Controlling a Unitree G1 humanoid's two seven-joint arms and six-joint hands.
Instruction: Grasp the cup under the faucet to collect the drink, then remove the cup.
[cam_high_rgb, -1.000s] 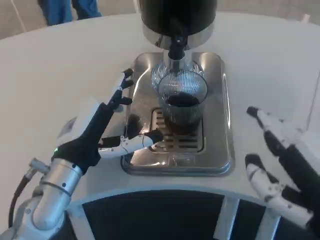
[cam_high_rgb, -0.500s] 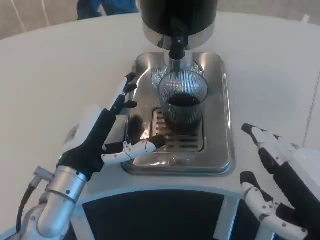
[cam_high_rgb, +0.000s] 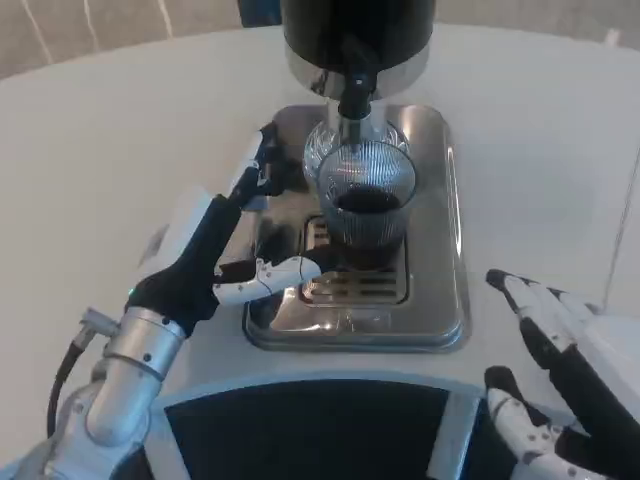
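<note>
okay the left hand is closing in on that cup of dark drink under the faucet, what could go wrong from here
1. The left hand is open beside the ribbed glass cup, not holding it; a sideways bump could tip it and spill the dark drink onto the steel drip tray.
2. The faucet hangs just over the rim, so lifting straight up may strike it.

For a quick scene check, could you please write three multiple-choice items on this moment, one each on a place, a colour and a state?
1. Where is the cup?
A. On the tray under the faucet
B. On the table beside the tray
C. In the right hand

2. What colour is the drink?
A. Clear
B. Dark brown
C. Orange

3. How is the left hand?
A. Gripping the cup
B. Fingers spread, beside the cup
C. Flat on the table

Key: 1 A, the cup stands on the tray's grate below the spout. 2 B, the liquid looks dark. 3 B, its fingers are apart left of the cup, holding nothing.
</note>
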